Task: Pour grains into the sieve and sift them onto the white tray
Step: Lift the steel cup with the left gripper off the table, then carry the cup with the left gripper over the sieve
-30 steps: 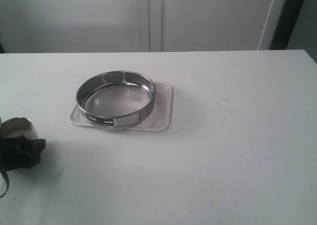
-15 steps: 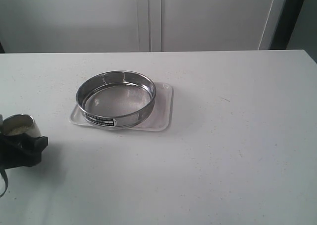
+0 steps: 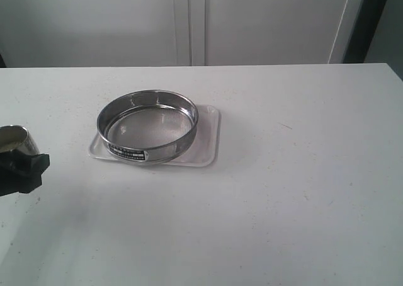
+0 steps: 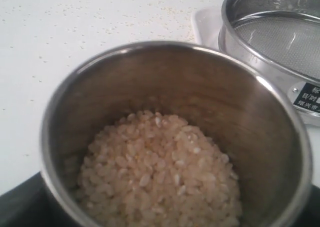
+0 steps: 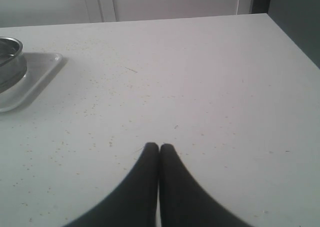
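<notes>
Left of the sieve [image 3: 147, 126] and well apart from it, one steel cup [image 3: 15, 138] rides clamped in the left gripper [image 3: 20, 171], with one heap of pale grains [image 4: 157, 174] inside. That single sieve sits on the one white tray [image 3: 205, 141]. Well away from the sieve, the right gripper [image 5: 159, 150] hangs over the table [image 3: 302, 172], fingers pressed together, gripping nothing.
</notes>
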Controlling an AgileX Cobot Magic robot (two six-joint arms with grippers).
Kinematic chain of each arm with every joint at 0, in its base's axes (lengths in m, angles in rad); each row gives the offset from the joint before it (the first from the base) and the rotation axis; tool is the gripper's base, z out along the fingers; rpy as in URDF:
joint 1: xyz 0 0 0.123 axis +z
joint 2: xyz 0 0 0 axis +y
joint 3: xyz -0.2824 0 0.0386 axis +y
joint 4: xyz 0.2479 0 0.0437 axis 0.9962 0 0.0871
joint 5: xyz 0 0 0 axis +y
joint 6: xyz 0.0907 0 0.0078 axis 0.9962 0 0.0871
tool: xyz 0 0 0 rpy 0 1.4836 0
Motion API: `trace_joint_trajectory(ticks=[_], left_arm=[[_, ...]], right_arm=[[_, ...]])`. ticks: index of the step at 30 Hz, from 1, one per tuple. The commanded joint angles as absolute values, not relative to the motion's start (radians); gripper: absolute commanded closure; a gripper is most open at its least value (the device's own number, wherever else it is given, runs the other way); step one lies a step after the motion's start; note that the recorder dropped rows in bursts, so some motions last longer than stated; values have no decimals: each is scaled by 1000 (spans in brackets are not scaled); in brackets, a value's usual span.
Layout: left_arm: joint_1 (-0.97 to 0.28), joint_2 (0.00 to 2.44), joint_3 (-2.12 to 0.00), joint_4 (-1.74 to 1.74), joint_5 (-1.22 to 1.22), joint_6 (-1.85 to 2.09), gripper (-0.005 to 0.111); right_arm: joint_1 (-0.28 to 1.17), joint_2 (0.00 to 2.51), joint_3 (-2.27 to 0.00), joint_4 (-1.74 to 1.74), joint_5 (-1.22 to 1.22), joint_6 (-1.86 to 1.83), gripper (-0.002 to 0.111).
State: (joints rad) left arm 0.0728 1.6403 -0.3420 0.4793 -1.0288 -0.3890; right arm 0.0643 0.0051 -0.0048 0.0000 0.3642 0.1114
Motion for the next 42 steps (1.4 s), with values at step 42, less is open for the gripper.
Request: trace_joint_trajectory(ticks=[42], left_arm=[[-128, 1547, -959, 888, 83, -806, 107]], right_arm=[[63, 0, 0, 0, 349, 110, 108]])
